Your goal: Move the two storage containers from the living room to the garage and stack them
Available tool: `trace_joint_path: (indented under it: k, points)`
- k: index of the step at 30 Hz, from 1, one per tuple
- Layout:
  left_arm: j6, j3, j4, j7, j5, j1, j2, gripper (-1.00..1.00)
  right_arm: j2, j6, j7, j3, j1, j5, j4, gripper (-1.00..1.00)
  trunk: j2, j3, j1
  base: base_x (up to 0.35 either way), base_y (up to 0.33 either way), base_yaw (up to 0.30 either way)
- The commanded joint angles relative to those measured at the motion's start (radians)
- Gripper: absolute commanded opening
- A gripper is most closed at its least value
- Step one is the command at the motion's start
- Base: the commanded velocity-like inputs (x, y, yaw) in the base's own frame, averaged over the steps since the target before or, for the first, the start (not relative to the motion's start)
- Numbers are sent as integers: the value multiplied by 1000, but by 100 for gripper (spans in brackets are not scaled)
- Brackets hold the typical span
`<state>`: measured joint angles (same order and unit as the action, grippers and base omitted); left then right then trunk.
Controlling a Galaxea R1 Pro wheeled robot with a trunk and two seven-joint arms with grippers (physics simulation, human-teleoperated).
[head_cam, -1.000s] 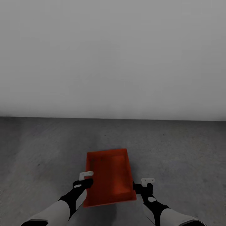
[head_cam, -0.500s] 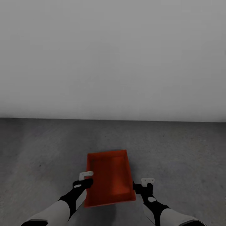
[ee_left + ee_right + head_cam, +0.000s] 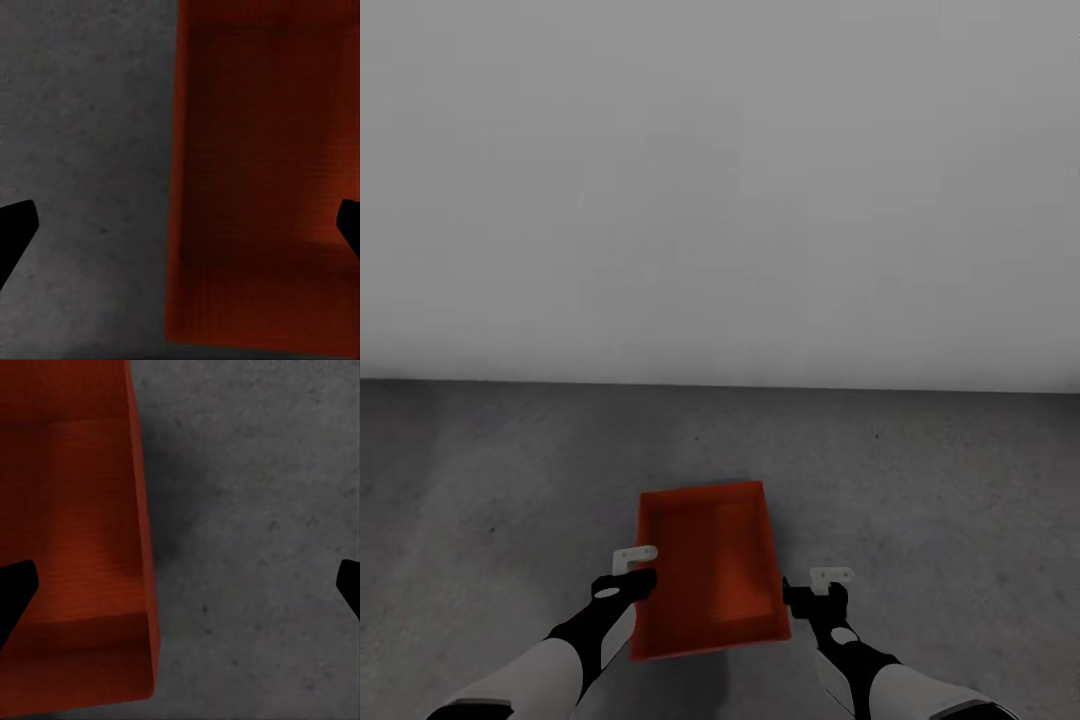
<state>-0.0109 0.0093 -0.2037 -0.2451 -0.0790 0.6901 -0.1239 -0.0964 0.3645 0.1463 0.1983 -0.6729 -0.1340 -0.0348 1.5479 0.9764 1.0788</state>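
head view: storage container (image 3: 710,570) lies lengthwise toward wall (image 3: 720,190).

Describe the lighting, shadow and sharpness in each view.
Head view: dim, even light, no glare; the wall is a soft grey gradient. Left wrist view: the storage container is dark and soft-edged. Right wrist view: a blurry shadow darkens the floor beside the container wall; the concrete speckle stays fairly crisp.

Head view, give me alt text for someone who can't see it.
An orange-red bin sits between the robot's two arms above a dark grey concrete floor. The left gripper and right gripper flank its long sides, with a plain pale wall behind.
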Motion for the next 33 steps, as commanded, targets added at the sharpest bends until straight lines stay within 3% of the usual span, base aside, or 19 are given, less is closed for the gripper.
trace_joint_path:
  k: [1,33]
  points:
    - [-1,1,0,-2,-8,0,0,100,0,3,3,9,-1,-10,1,100,-7,-3,-4,0,0,0]
    - [-1,1,1,-2,-8,0,0,100,0,2,3,9,-1,-10,1,100,-231,-103,-127,0,0,0]
